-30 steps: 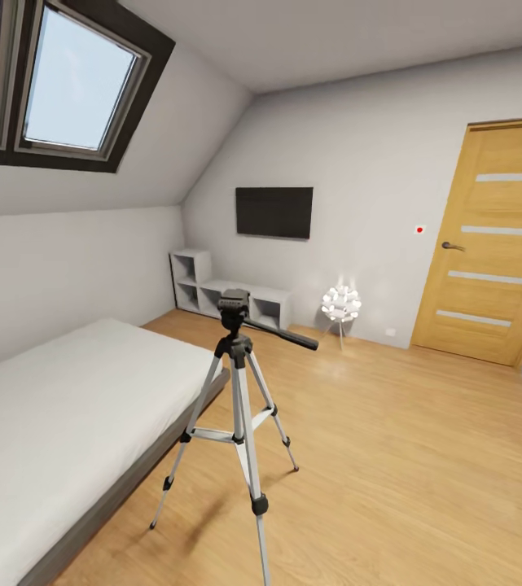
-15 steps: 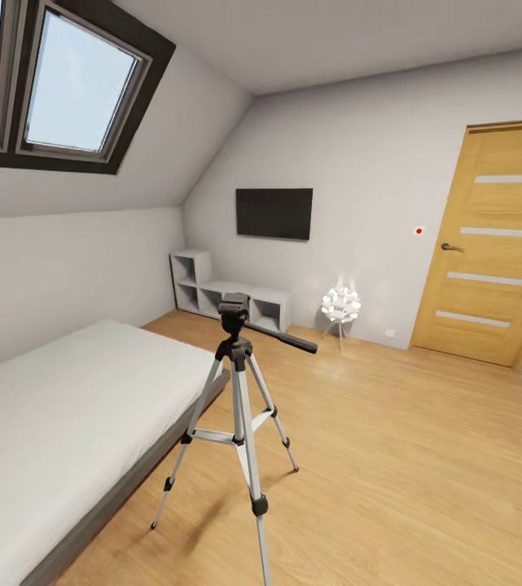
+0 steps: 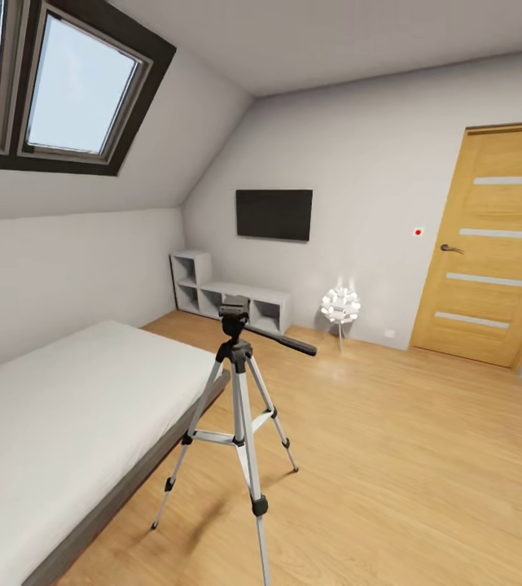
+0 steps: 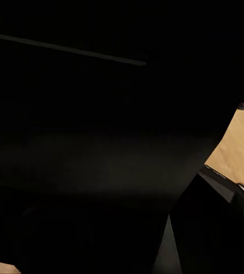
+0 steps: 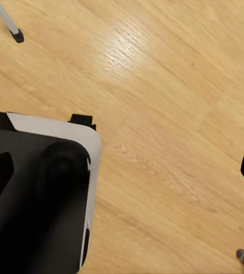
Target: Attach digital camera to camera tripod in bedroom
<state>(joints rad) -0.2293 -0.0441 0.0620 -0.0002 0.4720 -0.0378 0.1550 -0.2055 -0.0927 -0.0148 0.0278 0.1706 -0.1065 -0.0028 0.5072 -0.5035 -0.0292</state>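
Overhead, the bedroom's white sloped wall (image 3: pixel 89 195) carries dark-framed skylights (image 3: pixel 73 85) with pale sky behind the glass. Below it, a low grey bed (image 3: pixel 57 423) with a smooth pale mattress runs along the left side of the head view. Light wood floor (image 3: pixel 407 456), laid in long planks with fine grain, covers the rest of the room and catches a soft sheen. On the far wall stands a wooden door (image 3: pixel 489 244) with four pale horizontal strips and a dark handle; further left hang a flat black TV (image 3: pixel 274 214) and, under it, a stepped grey shelf unit (image 3: pixel 228 297) of open cubes.

Standing on the floor just beside the bed's edge, in the middle of the head view, is the camera tripod (image 3: pixel 240 407): three thin silver telescoping legs with black joints and feet, braced halfway up, topped by a black head whose long pan handle points to the right. Its mounting plate is bare. One black foot (image 5: pixel 18 36) shows in the right wrist view.

Near the far wall glows a small white spiky lamp (image 3: pixel 340 305) on thin legs.

Whether either end effector is parted or closed cannot be told.
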